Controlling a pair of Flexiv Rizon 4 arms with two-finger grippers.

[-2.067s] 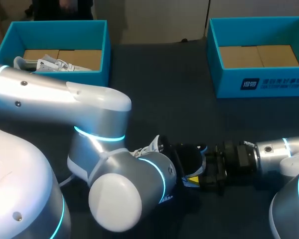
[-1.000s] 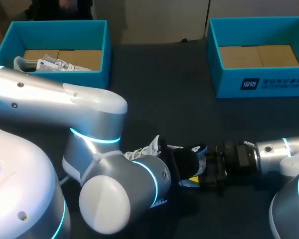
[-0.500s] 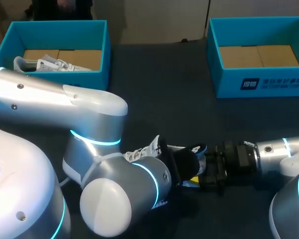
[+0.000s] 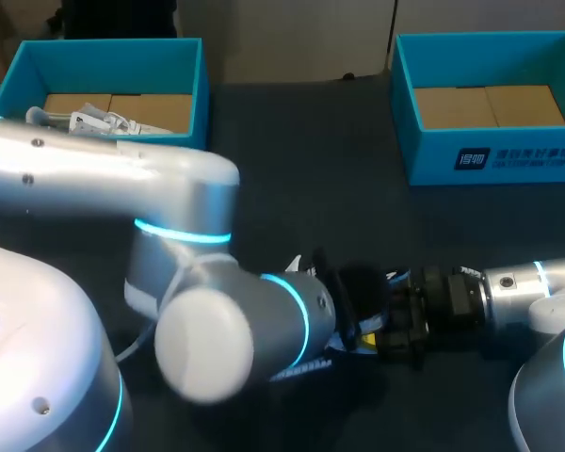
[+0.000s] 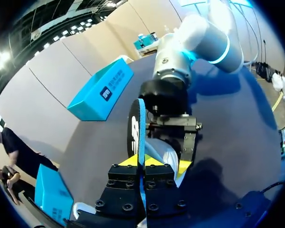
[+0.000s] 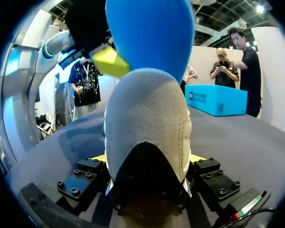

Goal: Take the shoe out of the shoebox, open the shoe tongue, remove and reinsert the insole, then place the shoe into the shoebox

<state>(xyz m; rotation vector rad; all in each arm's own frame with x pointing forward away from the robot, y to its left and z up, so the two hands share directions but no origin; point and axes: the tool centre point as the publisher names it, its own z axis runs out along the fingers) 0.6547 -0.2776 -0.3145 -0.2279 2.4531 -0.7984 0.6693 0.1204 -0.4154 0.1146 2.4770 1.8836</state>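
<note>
A grey-and-white shoe (image 6: pixel 147 123) lies on the dark table near the front edge, its heel between the fingers of my right gripper (image 6: pixel 147 159), which is shut on it. A blue insole (image 6: pixel 149 33) stands up out of the shoe. In the left wrist view the insole (image 5: pixel 141 128) shows edge-on, and my left gripper (image 5: pixel 143 162) is shut on its edge. In the head view both grippers meet over the shoe (image 4: pixel 301 264): the left gripper (image 4: pixel 356 301) from the left, the right gripper (image 4: pixel 384 325) from the right. My left arm hides most of the shoe there.
A blue shoebox (image 4: pixel 113 52) at the back left holds a second white shoe (image 4: pixel 94 121). Another blue shoebox (image 4: pixel 490 155) stands at the back right with only cardboard in it. Dark table lies between the boxes and the arms.
My left gripper has closed on the insole. The left arm's elbow and forearm have swung up and to the right. The right arm has stayed where it was.
</note>
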